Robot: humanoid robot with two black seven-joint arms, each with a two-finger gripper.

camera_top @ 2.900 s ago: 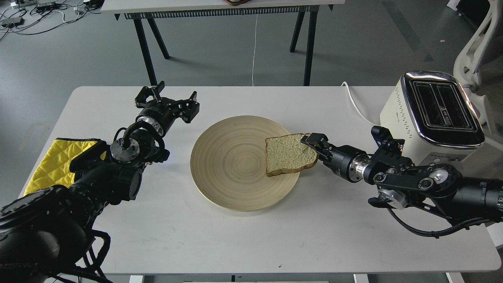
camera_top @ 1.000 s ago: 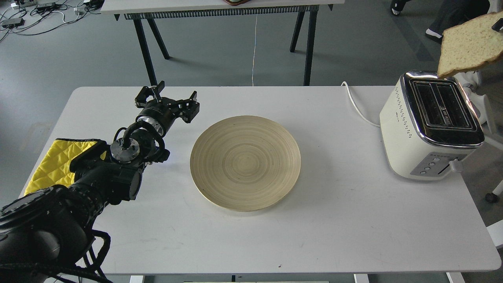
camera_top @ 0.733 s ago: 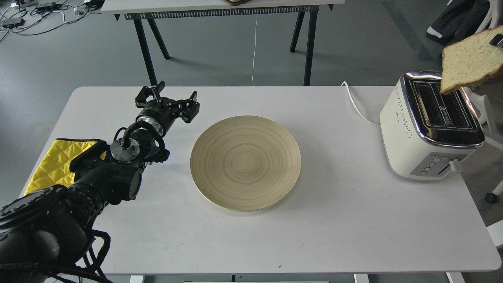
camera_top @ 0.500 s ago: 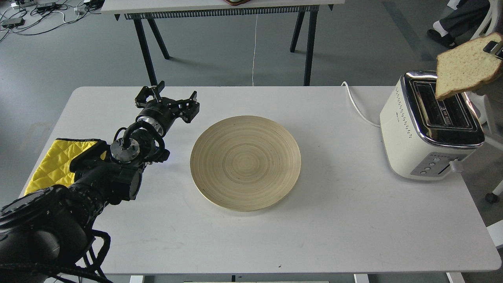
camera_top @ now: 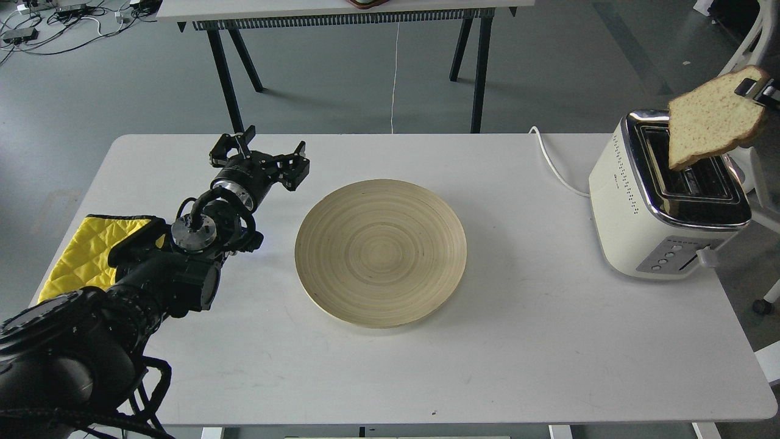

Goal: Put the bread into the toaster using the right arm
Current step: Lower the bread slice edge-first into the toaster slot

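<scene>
The bread, a pale tan slice with brown crust, hangs tilted in the air right over the toaster, its lower corner at the dark slots. My right gripper shows only as a black fingertip at the frame's right edge, shut on the bread's upper right corner; the rest of the right arm is out of view. The toaster is cream-white with a chrome top and stands at the table's right side. My left gripper is open and empty, resting over the table's left part.
A round wooden plate lies bare at the table's middle. A yellow quilted cloth lies at the left edge under my left arm. The toaster's white cord runs off the table's back. A second table stands behind.
The bread left the plate, rose up to the right, and has come down and leftwards toward the toaster slots over the last second. The left arm has not moved.
</scene>
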